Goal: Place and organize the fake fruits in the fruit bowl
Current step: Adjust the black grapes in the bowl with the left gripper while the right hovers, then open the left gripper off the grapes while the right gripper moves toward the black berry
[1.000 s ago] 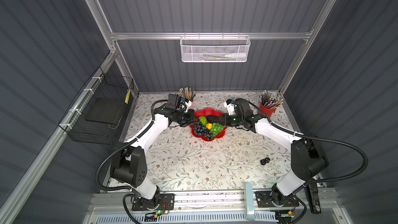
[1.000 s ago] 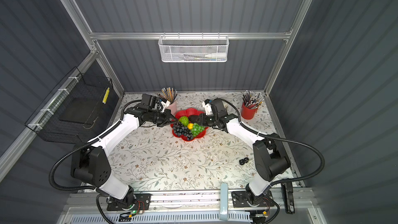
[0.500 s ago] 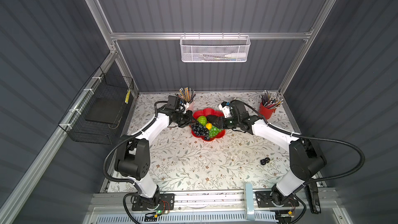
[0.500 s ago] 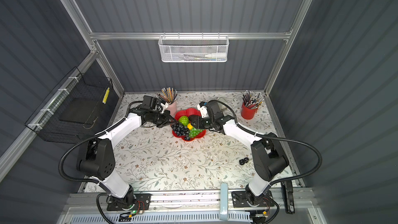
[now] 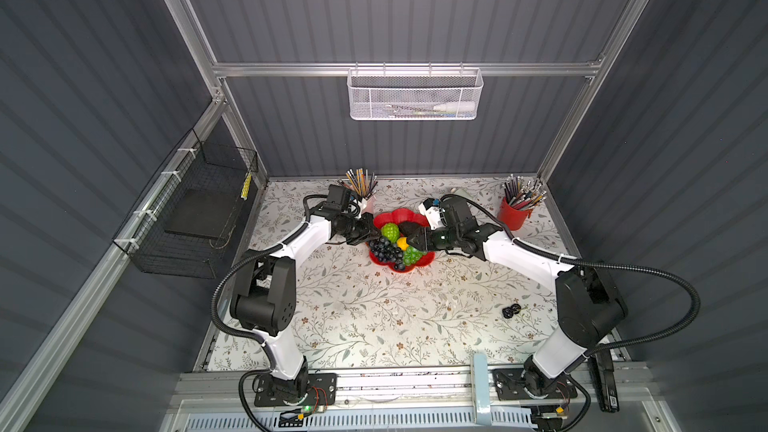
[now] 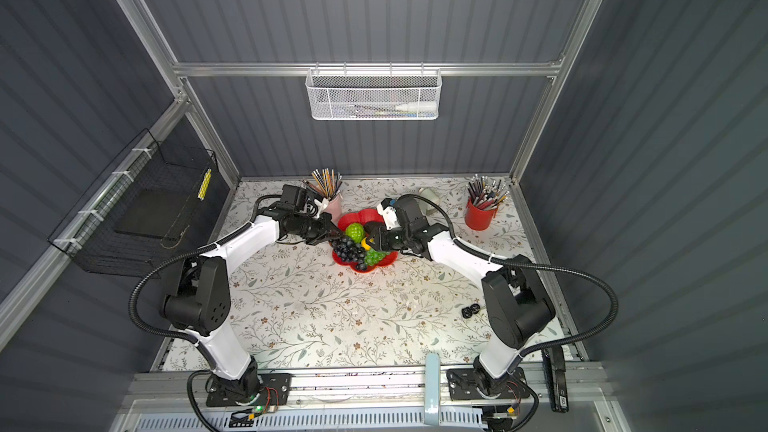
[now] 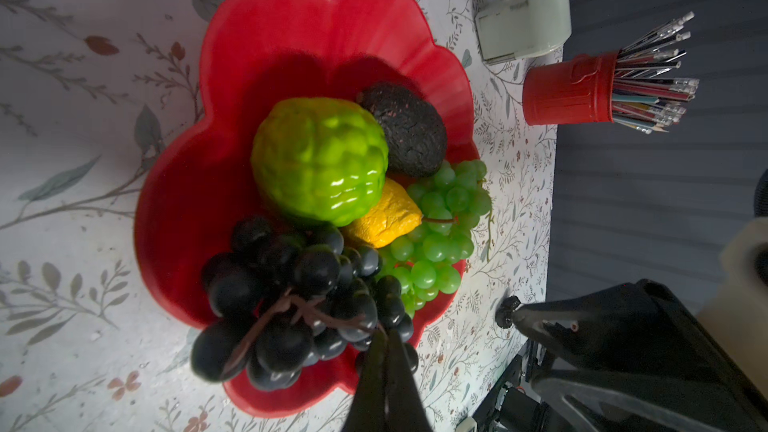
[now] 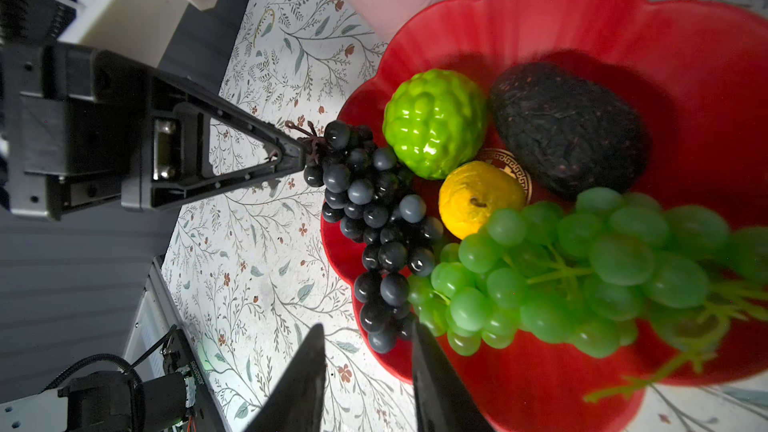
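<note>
Tabletop [image 5: 374,305] lying open before the fruit bowl [image 5: 401,216], dark purple grape bunch [image 8: 374,209] spilling over its rim, left gripper [image 8: 297,155] pinching its stem, right gripper [image 8: 368,332] hovering parted and empty, green grape bunch [image 8: 602,259], ridged green ball [image 8: 434,122], black bumpy oval [image 8: 569,130], small yellow fruit [image 8: 478,197] sitting inside

Left claw [image 7: 385,333] tight on dark purple grape bunch [image 7: 286,280] stem

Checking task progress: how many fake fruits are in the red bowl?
5: dark purple grape bunch at the bowl rim, stem in the left gripper; green grape bunch beside it; ridged green ball, black bumpy oval, small yellow fruit centrally. Others may hide underneath.
</note>
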You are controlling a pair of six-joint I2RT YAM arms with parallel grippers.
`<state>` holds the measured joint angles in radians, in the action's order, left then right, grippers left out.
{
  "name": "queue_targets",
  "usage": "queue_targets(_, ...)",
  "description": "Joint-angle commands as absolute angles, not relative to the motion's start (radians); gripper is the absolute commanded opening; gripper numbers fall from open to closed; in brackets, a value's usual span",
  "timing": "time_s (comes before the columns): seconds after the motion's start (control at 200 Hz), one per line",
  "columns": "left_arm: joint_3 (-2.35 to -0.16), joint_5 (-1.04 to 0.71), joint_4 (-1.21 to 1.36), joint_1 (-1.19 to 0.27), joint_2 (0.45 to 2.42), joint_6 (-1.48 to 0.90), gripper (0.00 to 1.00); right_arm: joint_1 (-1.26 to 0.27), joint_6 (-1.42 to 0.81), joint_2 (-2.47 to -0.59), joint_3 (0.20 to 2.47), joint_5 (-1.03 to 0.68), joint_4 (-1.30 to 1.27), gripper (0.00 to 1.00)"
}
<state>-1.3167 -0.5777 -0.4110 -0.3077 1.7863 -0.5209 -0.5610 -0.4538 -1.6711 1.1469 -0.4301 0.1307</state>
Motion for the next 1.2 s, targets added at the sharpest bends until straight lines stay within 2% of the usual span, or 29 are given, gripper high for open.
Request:
queue_targets(0.0, -1.362, -0.573, -0.390, -0.302, 1.816, -0.496, 0.03, -0.564, -0.439, -1.665, 1.176, -0.426, 0.148, 0.37)
queue_targets(0.46, -1.479, -0.587, -0.364, -0.302, 1.911, -0.495, 0.00, -0.564, -0.437, -1.667, 1.184, -0.429, 0.152, 0.37)
queue_targets(0.775, -1.481, -0.617, -0.374, -0.302, 1.933, -0.490, 0.00, -0.564, -0.446, -1.664, 1.174, -0.426, 0.137, 0.37)
queue_targets(0.931, -1.480, -0.603, -0.396, -0.302, 1.942, -0.470, 0.14, -0.564, -0.449, -1.662, 1.169, -0.426, 0.136, 0.37)
queue_targets(1.026, -1.471, -0.560, -0.409, -0.302, 1.922, -0.456, 0.33, -0.564, -0.446, -1.644, 1.163, -0.415, 0.145, 0.39)
queue_targets(1.121, -1.486, -0.552, -0.438, -0.302, 1.919, -0.428, 0.41, -0.564, -0.440, -1.621, 1.161, -0.400, 0.164, 0.40)
queue_targets(1.196, -1.493, -0.555, -0.442, -0.302, 1.912, -0.419, 0.42, -0.564, -0.437, -1.599, 1.157, -0.386, 0.179, 0.40)
